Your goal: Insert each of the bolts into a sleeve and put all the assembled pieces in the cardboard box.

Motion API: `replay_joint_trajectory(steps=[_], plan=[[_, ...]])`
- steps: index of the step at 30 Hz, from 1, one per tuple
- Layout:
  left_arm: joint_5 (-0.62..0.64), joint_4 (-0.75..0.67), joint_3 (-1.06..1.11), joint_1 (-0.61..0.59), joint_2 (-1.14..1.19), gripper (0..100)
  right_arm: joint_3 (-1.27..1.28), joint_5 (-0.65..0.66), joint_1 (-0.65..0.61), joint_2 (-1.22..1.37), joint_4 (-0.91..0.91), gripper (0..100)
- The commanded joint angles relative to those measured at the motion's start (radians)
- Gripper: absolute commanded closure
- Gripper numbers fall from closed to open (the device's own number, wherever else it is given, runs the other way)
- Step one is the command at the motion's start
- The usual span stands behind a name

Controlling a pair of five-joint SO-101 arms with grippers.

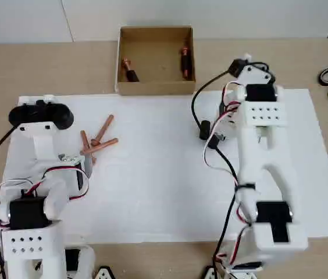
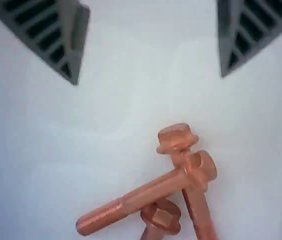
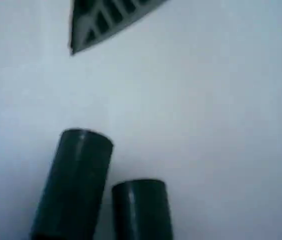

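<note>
Left gripper [image 2: 148,77] jaws spread wide, bolts [image 2: 181,170] heaped just outside them, untouched; right gripper [image 3: 106,22] beside two sleeves [image 3: 76,185], state unclear

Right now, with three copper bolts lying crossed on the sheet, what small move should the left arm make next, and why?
Probably shift the left gripper over the bolts and lower onto the topmost one: it is open and empty, and the pile is not yet between its jaws.
</note>
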Motion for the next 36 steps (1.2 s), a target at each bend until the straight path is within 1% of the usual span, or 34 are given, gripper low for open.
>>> replay_joint_trajectory(steps=[1,11,20,31,36], plan=[[-0.009,0.009,0.004,-0.002,-0.015,83,-0.002,-0.017,-0.001,0.059,-0.050,80.1],[-0.009,0.009,0.004,0.000,-0.015,83,-0.002,-0.017,-0.001,0.162,-0.226,80.1],[-0.009,0.009,0.004,0.003,-0.015,83,-0.002,-0.017,-0.085,0.213,-0.315,80.1],[-0.009,0.009,0.004,-0.002,-0.015,83,-0.002,-0.015,-0.079,0.303,-0.326,80.1],[-0.009,0.009,0.004,-0.002,-0.015,83,-0.002,-0.014,-0.031,0.306,-0.320,80.1]])
